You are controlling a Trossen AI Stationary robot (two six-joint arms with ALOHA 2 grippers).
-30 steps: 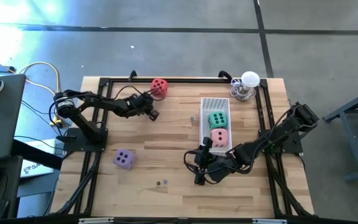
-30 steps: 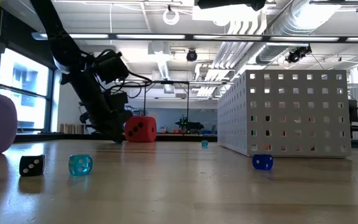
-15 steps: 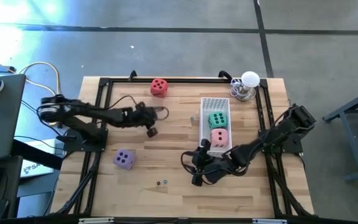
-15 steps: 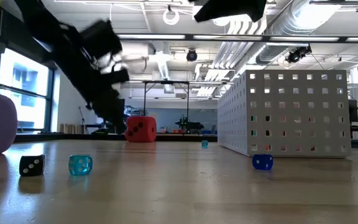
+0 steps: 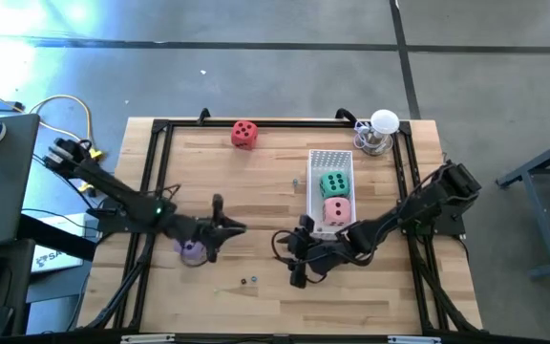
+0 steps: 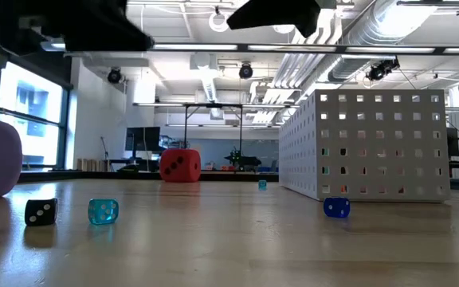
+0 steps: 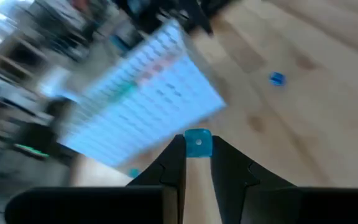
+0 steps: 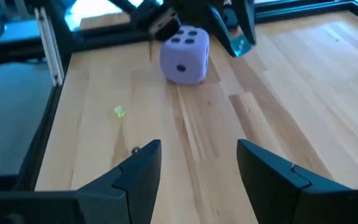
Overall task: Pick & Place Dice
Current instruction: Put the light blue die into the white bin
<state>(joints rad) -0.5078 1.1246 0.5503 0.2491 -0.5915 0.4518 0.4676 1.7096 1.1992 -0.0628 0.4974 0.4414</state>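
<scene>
Two of the four big dice are already sitting in the white perforated bin (image 5: 331, 159), the green die (image 5: 333, 183) and the pink die (image 5: 337, 210), so the job appears roughly half done, with the red die (image 5: 244, 133) and the purple die (image 5: 192, 250) lying out on the tabletop (image 5: 265, 186) and not yet collected. The left pincer (image 5: 216, 226) is raised just beside and partly over the purple die, and its wrist view is showing the fingers (image 7: 174, 163) drawn close together and pinching a tiny turquoise die (image 7: 197, 142) at their tips, so it is clenched on that small cube rather than on the purple one; the right wrist view is catching the same turquoise speck at those tips, right next to the purple die. The red die is lying well away from this pincer, near the far rail of the frame. The right pincer (image 5: 296, 260) is waiting just in front of the bin's near end with its fingers spread wide and nothing between them, facing the purple die across bare wood, with a small yellow-green bead (image 8: 119, 112) between the two. By these pictures, the left arm looks set to pass the tiny turquoise die to the right pincer next.
</scene>
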